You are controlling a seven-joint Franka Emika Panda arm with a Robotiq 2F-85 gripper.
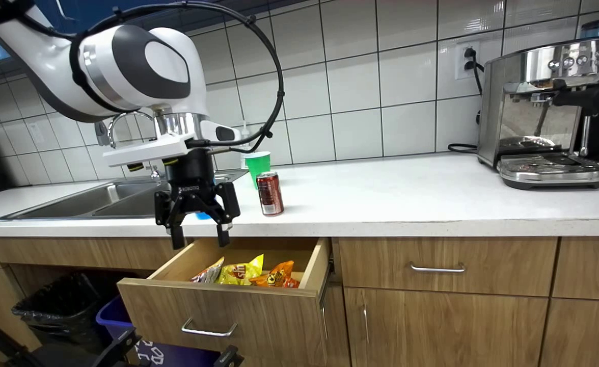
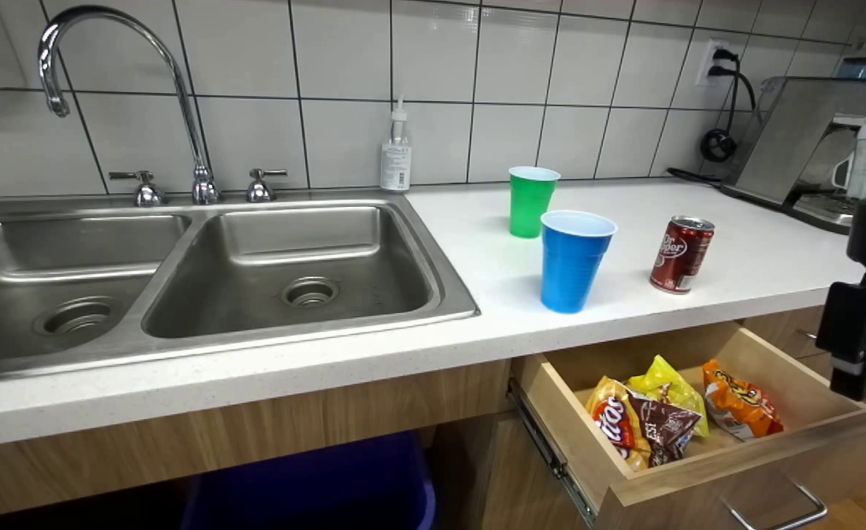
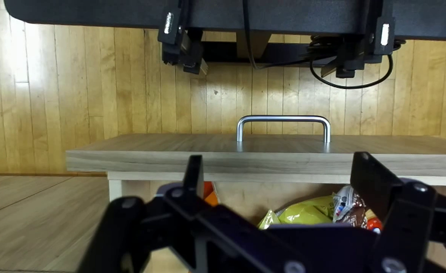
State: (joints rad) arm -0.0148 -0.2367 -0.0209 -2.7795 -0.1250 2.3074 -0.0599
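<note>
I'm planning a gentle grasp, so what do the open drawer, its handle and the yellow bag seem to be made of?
The open drawer looks like wood or wood-look laminate, fairly matte, judging by its brown grain. Its handle seems metal, smooth and polished: bright highlights run along the bar. The yellow bag is probably thin plastic film, glossy, as its creases catch the light.

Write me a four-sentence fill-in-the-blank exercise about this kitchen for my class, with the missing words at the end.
1. The tool hangs, jaws apart, near the front of an open ____ holding snack bags.
2. The blue cup stands nearer the front edge of the counter than the ____ cup.
3. The sink has ____ basins.
4. White ____ cover the wall behind the counter.
Missing words: drawer; green; two; tiles.
</note>
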